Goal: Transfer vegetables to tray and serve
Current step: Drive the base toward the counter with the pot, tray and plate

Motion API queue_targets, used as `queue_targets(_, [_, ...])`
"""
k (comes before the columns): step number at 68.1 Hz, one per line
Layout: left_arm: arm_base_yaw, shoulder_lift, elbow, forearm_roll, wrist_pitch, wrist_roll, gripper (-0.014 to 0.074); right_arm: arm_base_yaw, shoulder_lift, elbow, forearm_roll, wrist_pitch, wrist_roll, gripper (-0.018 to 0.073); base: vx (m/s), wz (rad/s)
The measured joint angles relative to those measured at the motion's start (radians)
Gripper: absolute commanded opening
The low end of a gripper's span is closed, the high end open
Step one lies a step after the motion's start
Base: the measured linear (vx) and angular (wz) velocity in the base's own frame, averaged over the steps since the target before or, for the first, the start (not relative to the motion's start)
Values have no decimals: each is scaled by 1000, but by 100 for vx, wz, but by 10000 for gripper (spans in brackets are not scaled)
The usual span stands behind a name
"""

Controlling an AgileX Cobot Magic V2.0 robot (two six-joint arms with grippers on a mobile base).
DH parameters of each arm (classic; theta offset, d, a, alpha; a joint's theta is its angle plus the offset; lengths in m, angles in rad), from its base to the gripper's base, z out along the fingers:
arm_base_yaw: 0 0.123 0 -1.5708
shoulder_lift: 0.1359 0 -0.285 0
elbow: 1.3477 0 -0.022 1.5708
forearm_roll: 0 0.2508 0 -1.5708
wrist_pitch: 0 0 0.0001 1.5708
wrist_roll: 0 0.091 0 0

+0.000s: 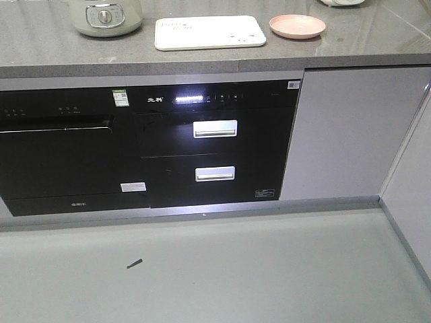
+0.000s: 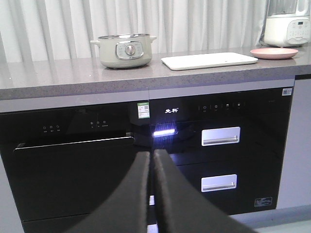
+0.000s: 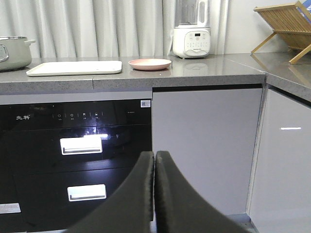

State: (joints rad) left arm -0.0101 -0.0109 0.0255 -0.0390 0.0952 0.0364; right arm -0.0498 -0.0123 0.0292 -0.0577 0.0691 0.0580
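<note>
Left pincer (image 2: 151, 160): fingers pressed together tip to tip, nothing between them. It hangs in front of the black oven door (image 2: 73, 170), well short of the table (image 2: 48, 75).
Right pincer (image 3: 154, 159): same state, fingers closed against each other and holding nothing, in front of the two black drawers (image 3: 80, 167).
Tray (image 1: 210, 32): lies flat on the table top, its surface bare, grey lettering at its far left corner. It sits between the pale green pot (image 1: 106, 15) to the left and the pink plate (image 1: 297, 25) just to the right, touching neither.
The pot's inside is hidden in every view.
A white blender (image 3: 192, 34) stands farther right, beyond the plate; a wooden rack (image 3: 286, 26) is at the far right corner.
</note>
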Motion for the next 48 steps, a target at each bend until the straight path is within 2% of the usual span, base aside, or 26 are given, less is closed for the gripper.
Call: queue_targets(48, [0,0,0,0,0,0,-6,0,0,0,0,0,0,-6,15,1])
